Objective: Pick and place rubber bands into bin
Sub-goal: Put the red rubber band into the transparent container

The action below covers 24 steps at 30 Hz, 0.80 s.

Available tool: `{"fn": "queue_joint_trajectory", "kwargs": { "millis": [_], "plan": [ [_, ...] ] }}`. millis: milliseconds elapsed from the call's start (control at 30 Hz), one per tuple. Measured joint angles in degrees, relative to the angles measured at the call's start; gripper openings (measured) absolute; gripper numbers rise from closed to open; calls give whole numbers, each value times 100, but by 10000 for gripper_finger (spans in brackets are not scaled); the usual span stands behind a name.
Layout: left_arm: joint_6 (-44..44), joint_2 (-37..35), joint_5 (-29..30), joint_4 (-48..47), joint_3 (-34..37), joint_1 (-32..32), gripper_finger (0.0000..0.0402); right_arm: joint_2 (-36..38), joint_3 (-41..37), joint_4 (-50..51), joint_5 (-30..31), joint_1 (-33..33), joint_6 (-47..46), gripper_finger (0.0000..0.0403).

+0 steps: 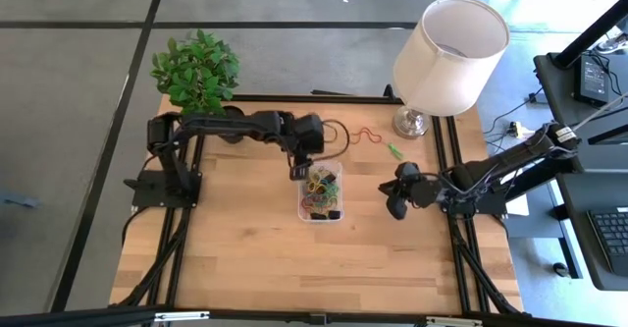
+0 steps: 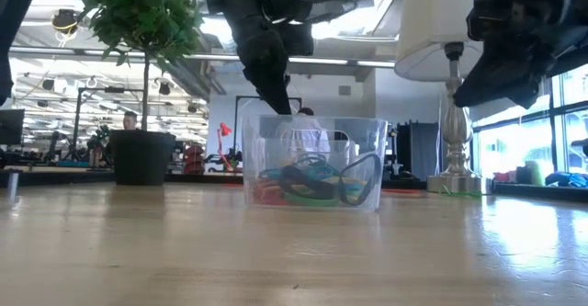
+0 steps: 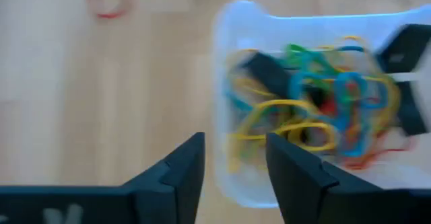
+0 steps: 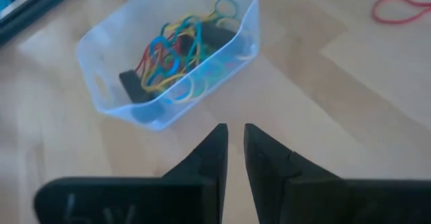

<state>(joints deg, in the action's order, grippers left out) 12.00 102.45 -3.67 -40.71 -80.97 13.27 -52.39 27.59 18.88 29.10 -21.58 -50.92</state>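
The left gripper (image 1: 297, 172) hangs over the left edge of the bin (image 1: 321, 212), mid-frame. Its jaws are open and hold nothing, so a drop looks done. The bin holds many rubber bands (image 1: 322, 188). Next comes the red band (image 1: 367, 136), upper right on the tabletop (image 1: 245, 258), near the lamp (image 1: 446, 57). The right gripper (image 1: 395, 198) waits right of the bin, jaws nearly closed, empty.

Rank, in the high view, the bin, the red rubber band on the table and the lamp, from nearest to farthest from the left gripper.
1. The bin: directly beside the left gripper, toward the table's middle.
2. The red rubber band: on the wood toward the lamp.
3. The lamp: at the table's far right corner.
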Motion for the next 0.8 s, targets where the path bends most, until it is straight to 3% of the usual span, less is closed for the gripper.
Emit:
{"fn": "queue_joint_trajectory", "kwargs": {
  "millis": [100,267,467,800],
  "plan": [
    [210,-187,411,-22,-2,250,164,1,0,-111,2,174,-2,54],
    [-132,-360,1735,-24,-8,819,163,1,0,-242,0,450,-5,54],
    [-840,-88,1114,-84,-8,1670,161,1,0,-459,-2,781,-4,54],
    [-1296,963,1280,186,-140,1902,187,1,0,-625,-1,1310,-4,54]
  ]
}}
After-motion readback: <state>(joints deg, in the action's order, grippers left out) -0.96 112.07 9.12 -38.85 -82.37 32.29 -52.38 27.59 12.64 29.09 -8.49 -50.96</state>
